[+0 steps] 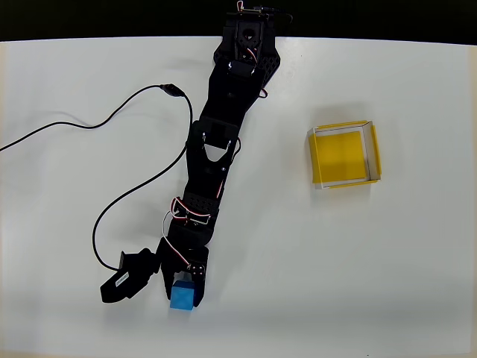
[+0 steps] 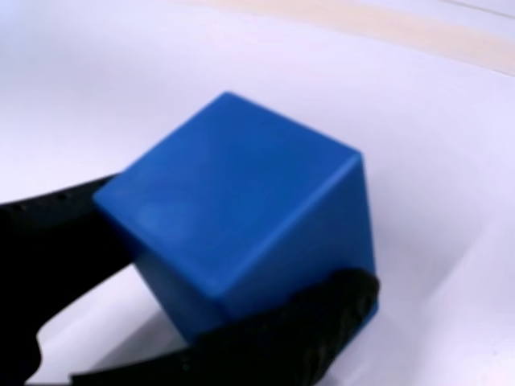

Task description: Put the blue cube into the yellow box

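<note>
The small solid bright-blue cube [image 1: 182, 294] is seen in the overhead view on the white table [image 1: 358, 268], well apart from the shallow yellow open-topped box [image 1: 343, 154], below and left of it. It is clamped between the black fingers [image 2: 282, 338] of the two-finger gripper [image 1: 179, 280], closed against its sides.

My arm [image 1: 223, 149] is matte black, built of blocky linked segments. Thin red and white wires loop beside the joints above my pincer [image 1: 181, 287], and a black cable [image 1: 112, 194] trails off behind it.
</note>
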Controlling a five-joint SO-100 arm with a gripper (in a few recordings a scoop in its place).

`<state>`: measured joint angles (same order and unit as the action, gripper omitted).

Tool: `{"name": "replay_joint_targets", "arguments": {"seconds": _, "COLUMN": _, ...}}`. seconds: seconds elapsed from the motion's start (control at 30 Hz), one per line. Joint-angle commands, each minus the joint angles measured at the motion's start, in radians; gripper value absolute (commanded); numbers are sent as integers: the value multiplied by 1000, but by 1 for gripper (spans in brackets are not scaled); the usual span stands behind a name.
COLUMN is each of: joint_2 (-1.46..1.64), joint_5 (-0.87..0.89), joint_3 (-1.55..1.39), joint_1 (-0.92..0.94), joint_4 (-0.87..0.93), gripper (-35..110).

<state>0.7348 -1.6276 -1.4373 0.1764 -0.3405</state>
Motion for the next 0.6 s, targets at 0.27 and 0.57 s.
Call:
{"name": "replay_joint_targets", "arguments": {"seconds": 0.27, "joint_2": 255, "joint_5": -71, "joint_3": -67, "joint_1": 14, "joint_4": -17, "gripper": 18}}
{"name": "replay_joint_targets", "arguments": {"seconds": 0.57, "joint_2": 379, "joint_5": -91, "joint_3": -179, "joint_1": 11, "joint_4": -31, "gripper": 17}}
